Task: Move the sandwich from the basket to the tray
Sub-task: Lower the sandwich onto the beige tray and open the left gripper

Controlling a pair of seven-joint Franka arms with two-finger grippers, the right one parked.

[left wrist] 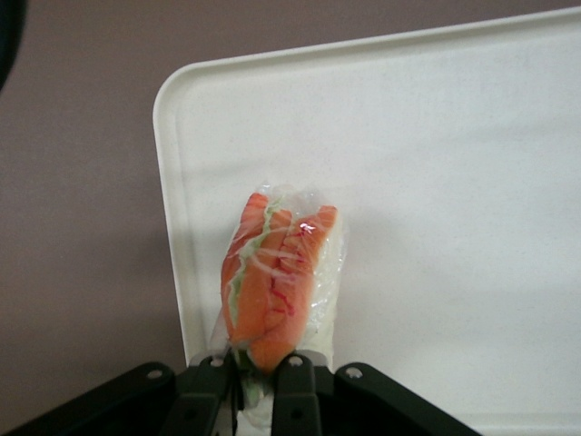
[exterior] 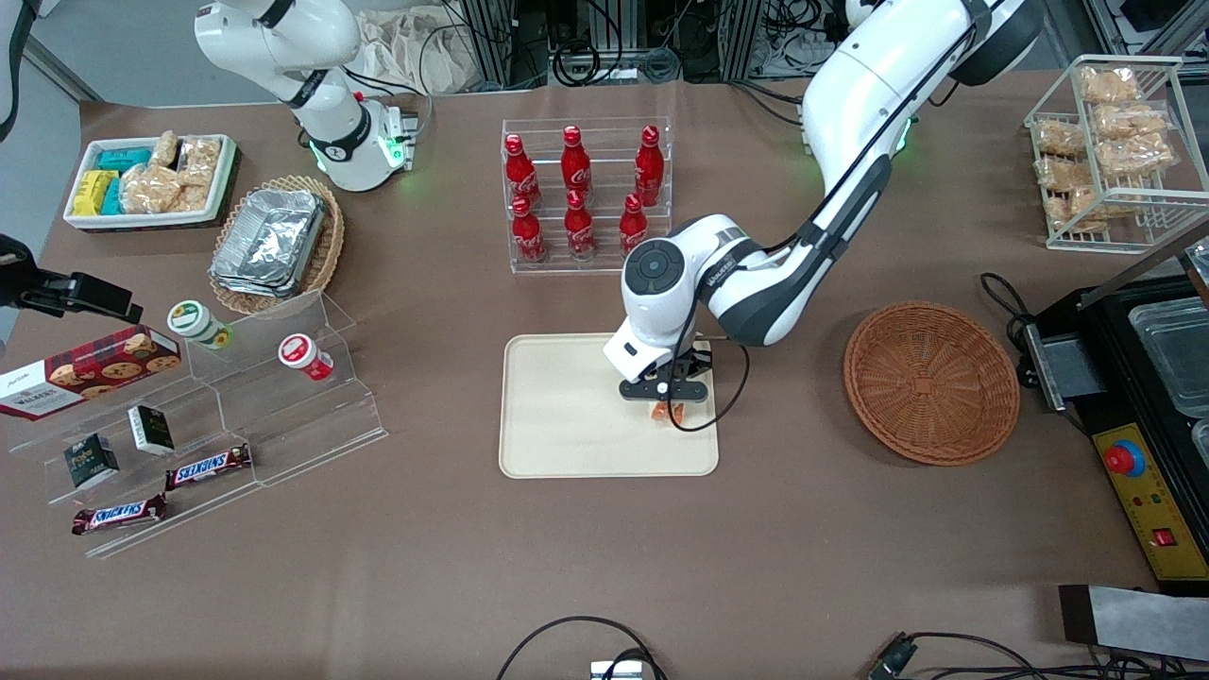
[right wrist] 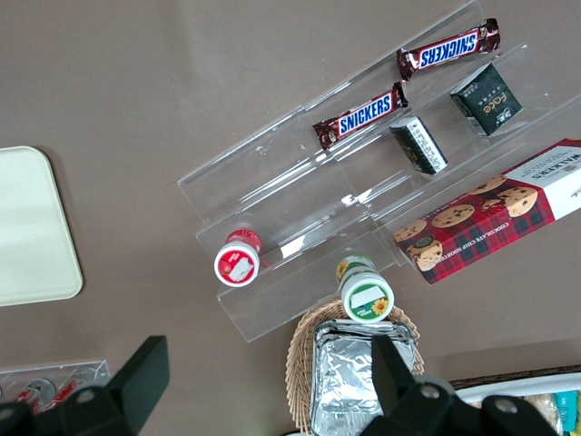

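Holding the clear-wrapped triangular white-bread sandwich (left wrist: 281, 277) clamped by one end, the claw (exterior: 665, 388) hangs low over the flat cream-beige plastic tray (exterior: 567, 416), near its edge toward the round reddish-brown wicker basket (exterior: 930, 381). Advise lowering until it rests, then releasing inside the rim.

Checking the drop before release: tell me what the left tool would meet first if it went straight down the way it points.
The left tool, shut on the sandwich, points down at the tray. Going on, the sandwich would meet the tray's surface near its corner first. How much gap remains is unclear.
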